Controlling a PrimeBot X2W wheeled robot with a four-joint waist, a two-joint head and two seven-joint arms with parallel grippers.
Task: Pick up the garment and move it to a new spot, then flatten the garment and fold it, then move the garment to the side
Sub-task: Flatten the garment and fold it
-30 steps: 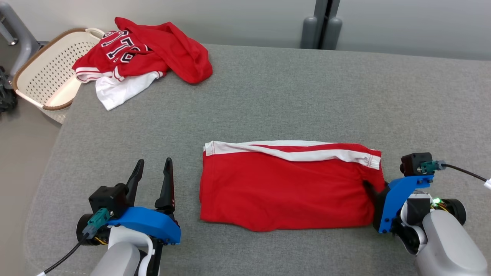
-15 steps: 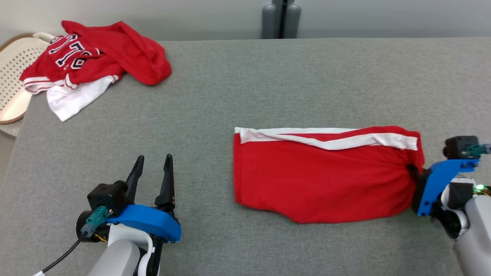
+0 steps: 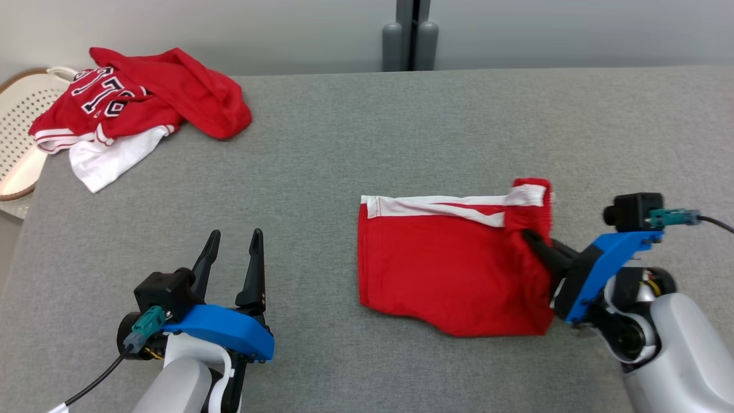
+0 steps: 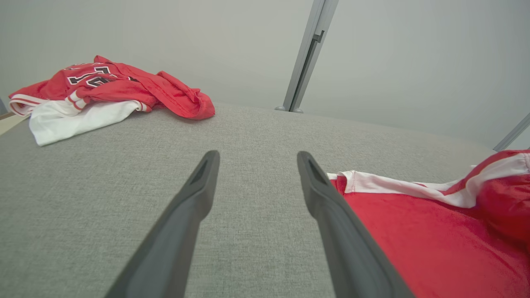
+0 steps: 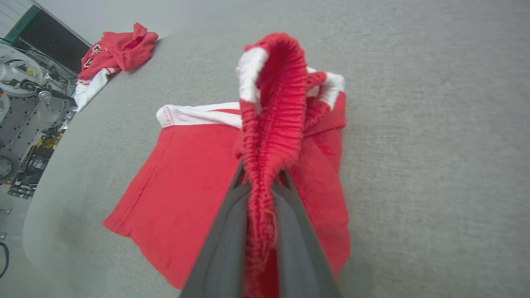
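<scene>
While your left end effector [image 3: 235,232] hovers with its fingers spread wide over the grey worktop [image 3: 367,143] at the near left, your right end effector [image 3: 527,235] at the near right is pinched narrow on the ribbed waistband of the red garment [image 3: 441,269], holding that end bunched up off the surface. You can see the rest of the garment lying flat just right of centre, its white stripe along the far edge. At the far left corner, a heap of red and white clothes [image 3: 137,103] lies by a pale perforated basket [image 3: 17,115].
</scene>
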